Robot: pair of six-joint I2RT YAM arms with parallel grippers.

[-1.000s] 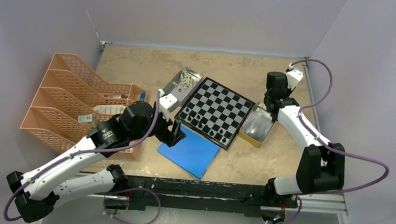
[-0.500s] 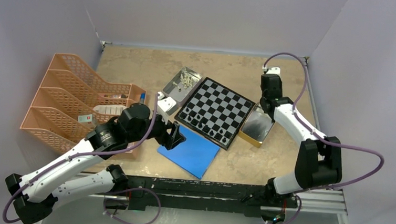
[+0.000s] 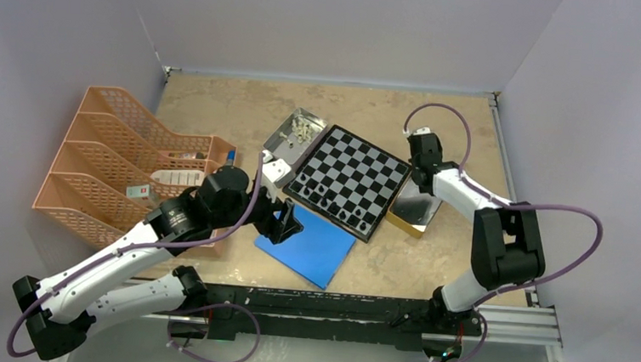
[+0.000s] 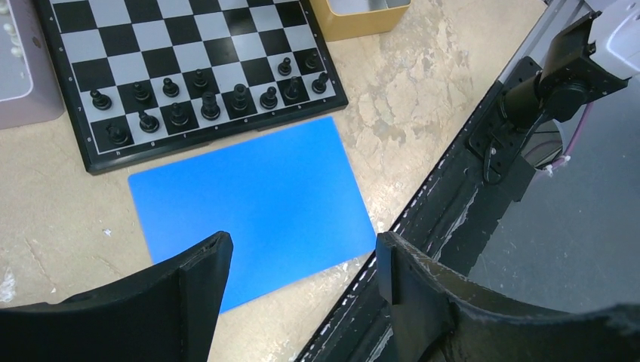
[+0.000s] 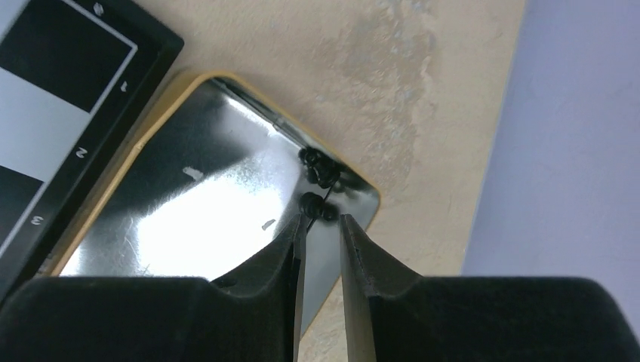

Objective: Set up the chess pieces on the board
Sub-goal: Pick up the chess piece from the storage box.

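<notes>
black chess pieces (image 5: pixel 320 172) cluster in the corner of a gold-rimmed tin (image 5: pixel 189 226) beside the board (image 5: pixel 60 83). my right gripper (image 5: pixel 323 220) sits at them, jaws nearly together; i cannot tell if one is pinched. picking-up step: next needs a sure pinch, then a lift. my left gripper (image 4: pixel 302 253) hangs wide apart, empty.

Board (image 3: pixel 356 171) black-silver checked; sheet (image 3: pixel 306 245) blue; pieces (image 4: pixel 210 107) black.

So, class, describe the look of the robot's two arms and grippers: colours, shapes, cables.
The left arm and right arm have white links and black joints, each trailed by a looping purple cable. The left gripper has broad, curved black fingers; the right gripper has slim, tapered black ones.
</notes>
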